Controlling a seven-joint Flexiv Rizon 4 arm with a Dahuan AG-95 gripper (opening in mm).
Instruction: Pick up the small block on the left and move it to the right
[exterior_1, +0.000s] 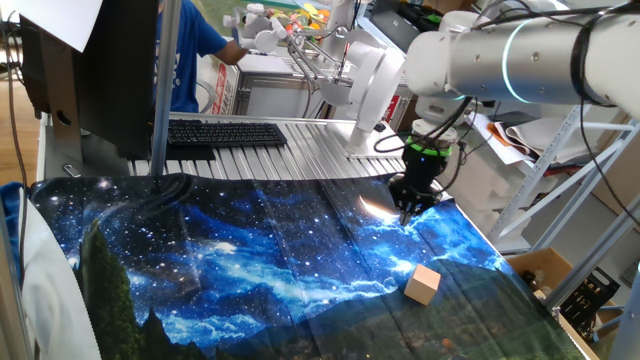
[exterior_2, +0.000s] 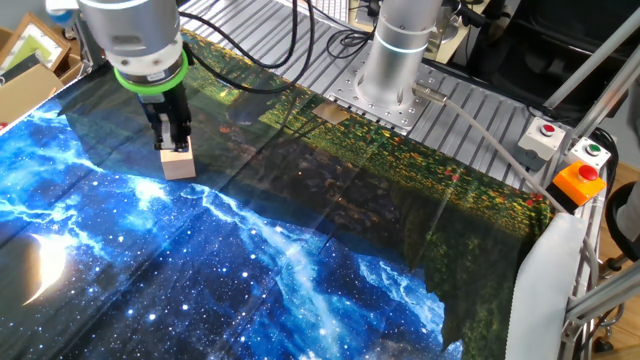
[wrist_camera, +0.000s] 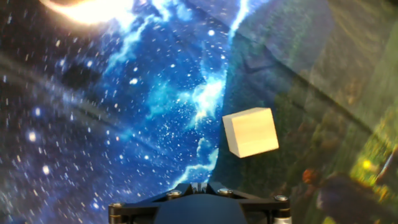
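The small block (exterior_1: 423, 284) is a pale tan wooden cube resting on the galaxy-print cloth (exterior_1: 250, 260). In the hand view the small block (wrist_camera: 250, 131) lies ahead and a little right of my fingertips. My gripper (exterior_1: 410, 207) hovers above the cloth, behind the block and apart from it. Its fingers look closed together and hold nothing. In the other fixed view my gripper (exterior_2: 172, 135) lines up just above the block (exterior_2: 178, 163). In the hand view only the gripper tip (wrist_camera: 199, 186) shows at the bottom edge.
A black keyboard (exterior_1: 225, 133) lies on the ribbed metal table behind the cloth. The arm's base (exterior_2: 385, 70) stands at the cloth's far edge. A box with red, green and orange buttons (exterior_2: 580, 180) sits at the table edge. A cardboard box (exterior_1: 545, 270) is beside the table.
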